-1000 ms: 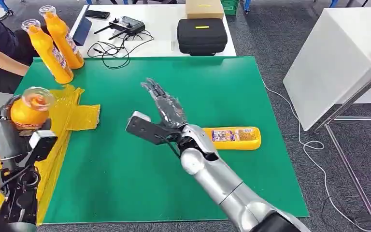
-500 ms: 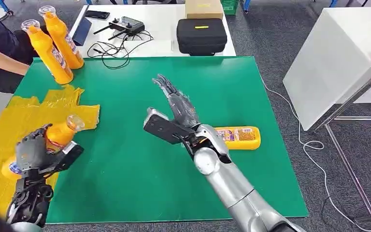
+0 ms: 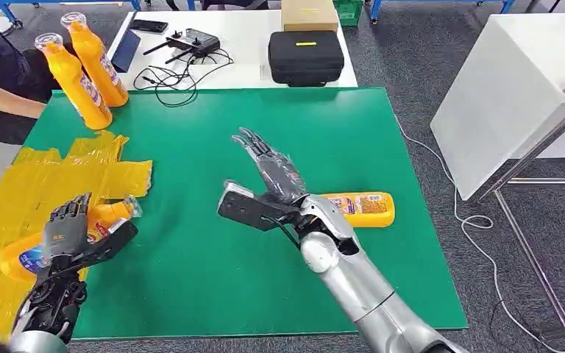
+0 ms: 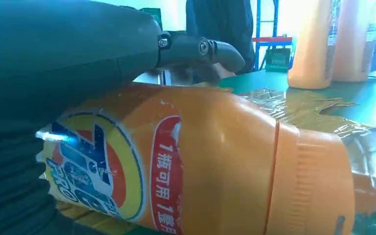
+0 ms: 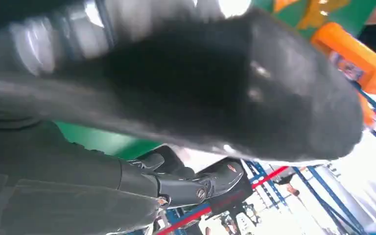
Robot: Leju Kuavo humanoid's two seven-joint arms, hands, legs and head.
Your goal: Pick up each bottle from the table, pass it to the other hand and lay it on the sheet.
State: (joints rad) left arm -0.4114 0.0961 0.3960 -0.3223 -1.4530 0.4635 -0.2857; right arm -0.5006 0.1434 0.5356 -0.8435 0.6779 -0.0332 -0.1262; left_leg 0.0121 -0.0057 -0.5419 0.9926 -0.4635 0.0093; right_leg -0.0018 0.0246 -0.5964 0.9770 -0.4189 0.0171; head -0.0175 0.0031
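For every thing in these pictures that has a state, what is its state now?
Left robot hand: open, over the orange bottle.
Orange bottle: lying on the yellow sheet.
Right robot hand: holds nothing, fingers apart, above the green mat.
Yellow bottle: lying on the mat.
Two bottles: upright at the mat's far corner.

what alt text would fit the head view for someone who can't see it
The robot's left hand is open over an orange plastic bottle lying on its side on a crinkled yellow sheet, at the edge of a green table mat. Its right hand hovers open mid-table near another lying orange bottle; two more stand upright.
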